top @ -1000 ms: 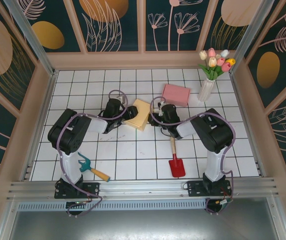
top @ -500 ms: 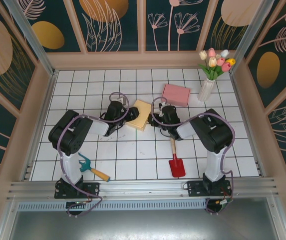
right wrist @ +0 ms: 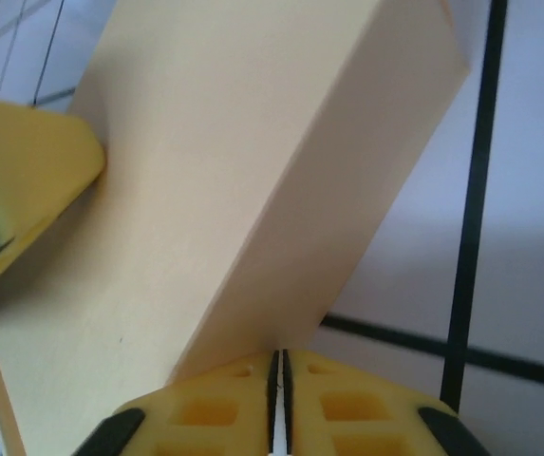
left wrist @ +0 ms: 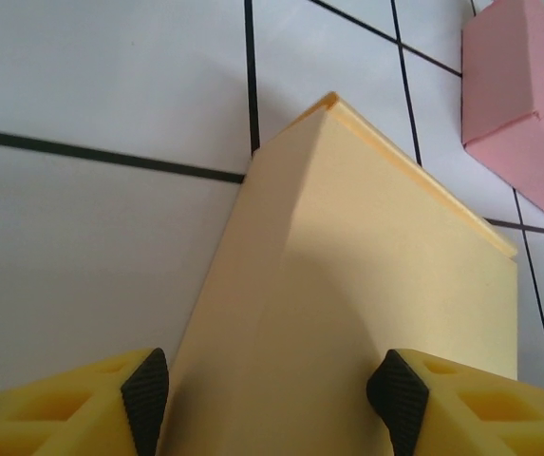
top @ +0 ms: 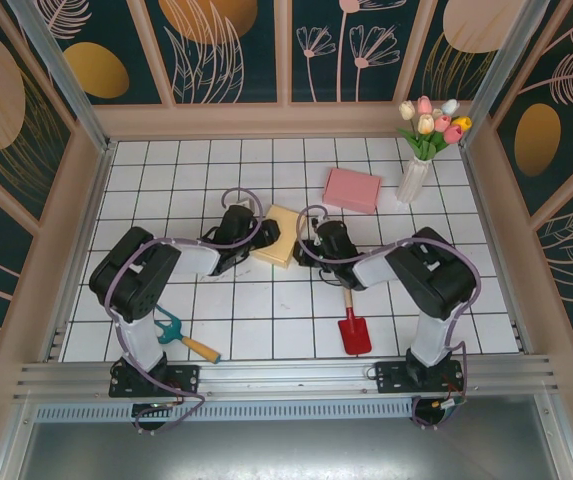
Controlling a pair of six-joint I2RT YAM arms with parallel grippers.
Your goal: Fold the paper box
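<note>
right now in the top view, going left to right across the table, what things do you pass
teal hand tool → yellow box → red shovel → pink box → vase of tulips

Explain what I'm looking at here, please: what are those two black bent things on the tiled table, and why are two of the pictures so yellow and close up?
The black bent things are two robot arms bolted at the near edge of the white tiled table. The wide picture comes from a camera fixed above and behind them. The two close-ups come from small cameras on the arms' wrists, so each looks past its own yellow fingers.

Between the arms lies a pale yellow paper box, which they are meant to fold. The left tool stands open, one finger at the box's edge and the other over its top. The right tool is shut, its tip right at the box's edge; no paper shows between its fingers.

Also on the table: a pink box, a white vase of tulips, a red shovel and a small teal hand tool with a wooden handle.
</note>
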